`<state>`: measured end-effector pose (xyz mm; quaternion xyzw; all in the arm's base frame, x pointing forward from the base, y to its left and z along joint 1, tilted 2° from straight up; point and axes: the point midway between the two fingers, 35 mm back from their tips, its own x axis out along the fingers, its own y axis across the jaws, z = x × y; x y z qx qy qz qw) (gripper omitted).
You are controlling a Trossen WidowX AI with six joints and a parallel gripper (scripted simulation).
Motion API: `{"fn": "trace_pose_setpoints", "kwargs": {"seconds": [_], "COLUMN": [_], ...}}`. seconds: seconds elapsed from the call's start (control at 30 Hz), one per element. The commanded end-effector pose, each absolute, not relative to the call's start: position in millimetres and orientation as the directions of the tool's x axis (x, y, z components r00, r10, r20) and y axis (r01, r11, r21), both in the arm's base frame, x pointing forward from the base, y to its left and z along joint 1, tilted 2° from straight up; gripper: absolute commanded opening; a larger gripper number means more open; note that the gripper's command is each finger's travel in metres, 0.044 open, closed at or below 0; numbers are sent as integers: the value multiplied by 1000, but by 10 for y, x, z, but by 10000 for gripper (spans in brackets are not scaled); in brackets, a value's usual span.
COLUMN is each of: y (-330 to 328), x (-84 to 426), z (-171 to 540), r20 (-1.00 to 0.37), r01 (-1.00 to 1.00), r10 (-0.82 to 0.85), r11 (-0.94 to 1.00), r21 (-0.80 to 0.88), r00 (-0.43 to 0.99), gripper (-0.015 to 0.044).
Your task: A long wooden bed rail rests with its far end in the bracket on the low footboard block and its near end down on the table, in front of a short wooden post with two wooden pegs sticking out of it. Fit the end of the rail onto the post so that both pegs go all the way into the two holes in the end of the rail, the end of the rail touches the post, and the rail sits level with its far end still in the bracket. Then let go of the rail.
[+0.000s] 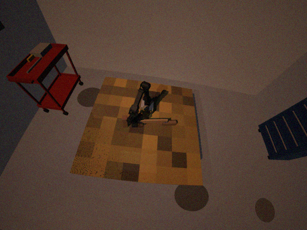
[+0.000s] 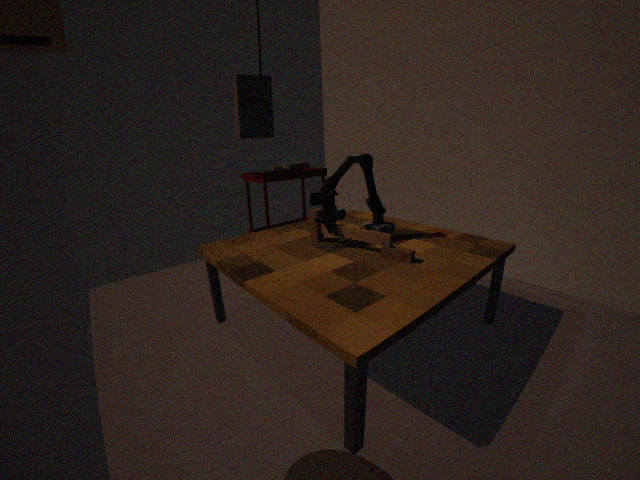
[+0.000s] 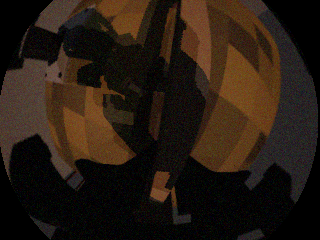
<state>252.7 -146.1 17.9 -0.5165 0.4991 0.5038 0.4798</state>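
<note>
The wooden rail [image 1: 156, 121] [image 2: 368, 236] runs from my gripper toward the low footboard block [image 1: 170, 123] [image 2: 399, 253]. Its far end is at the bracket on the block; how deep it sits is too small to tell. My gripper [image 1: 137, 121] [image 2: 328, 231] is shut on the rail close to its near end, beside the short wooden post [image 2: 314, 232]. In the wrist view a narrow strip of the rail [image 3: 156, 117] shows between dark parts. The pegs, the holes and any gap between rail and post are hidden by the gripper and the dim light.
The arm's base [image 2: 376, 226] stands behind the rail on the patchwork table [image 1: 148, 148] [image 2: 356, 330]. A red cart [image 1: 56, 91] [image 2: 284, 175] stands beyond the table, and a blue cabinet [image 1: 285, 133] stands off to the right in the top view.
</note>
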Motion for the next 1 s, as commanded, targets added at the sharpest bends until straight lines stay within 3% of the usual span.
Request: {"fn": "trace_pose_setpoints", "kwargs": {"seconds": [0.0, 0.1, 0.67, 0.97], "y": [-1487, -1497, -1474, -1159], "x": [2546, 2546, 2527, 2514], "z": [195, 195, 179, 468], "r20": [-999, -999, -999, -999], "r01": [-999, -999, -999, -999], "r10": [-37, -37, -32, -34], "r11": [-45, -45, -41, -45], "r21": [2, 2, 7, 2], "r00": [0, 0, -6, 0], "gripper": [0, 0, 440, 440]}}
